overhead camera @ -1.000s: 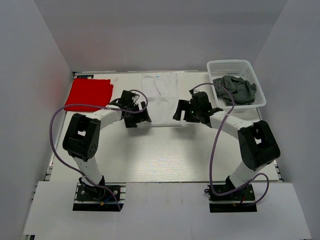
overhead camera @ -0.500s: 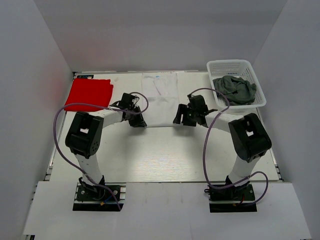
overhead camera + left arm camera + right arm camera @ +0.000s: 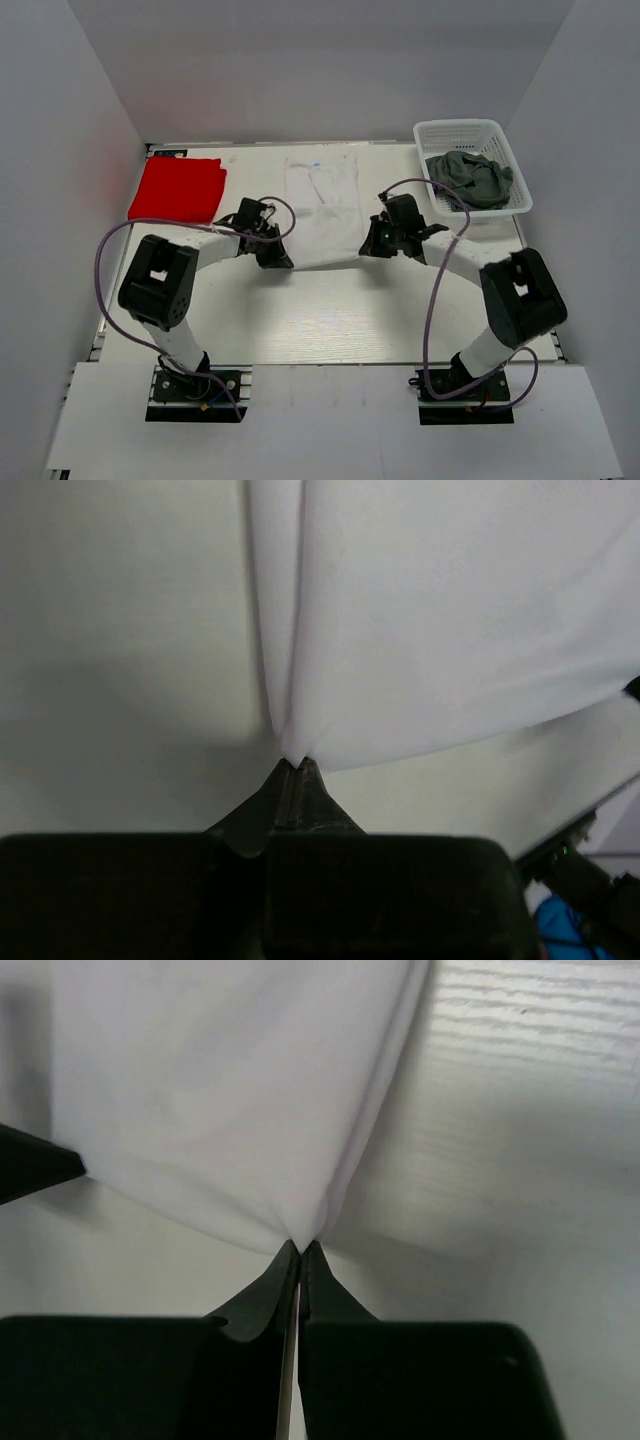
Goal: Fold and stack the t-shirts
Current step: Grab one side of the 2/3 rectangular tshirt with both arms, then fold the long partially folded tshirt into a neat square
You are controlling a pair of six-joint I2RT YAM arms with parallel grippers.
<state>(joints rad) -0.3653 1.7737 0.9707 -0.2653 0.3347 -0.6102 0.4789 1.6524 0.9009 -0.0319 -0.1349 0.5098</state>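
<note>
A white t-shirt (image 3: 323,205) lies as a long folded strip in the middle of the table, running away from the arms. My left gripper (image 3: 280,262) is shut on its near left corner, and my right gripper (image 3: 368,250) is shut on its near right corner. The left wrist view shows the white t-shirt (image 3: 440,630) pinched at the left gripper (image 3: 296,763). In the right wrist view the white t-shirt (image 3: 230,1090) gathers into the right gripper (image 3: 301,1248). A folded red t-shirt (image 3: 178,188) lies at the back left. A dark grey t-shirt (image 3: 470,178) sits crumpled in the basket.
The white lattice basket (image 3: 460,130) stands at the back right corner of the table (image 3: 330,310). Grey walls close the table in at the back and both sides. Purple cables loop from each arm.
Both grippers came down onto the near corners of the white t-shirt and went from open to shut on the cloth. The near edge now sags slightly between them.
</note>
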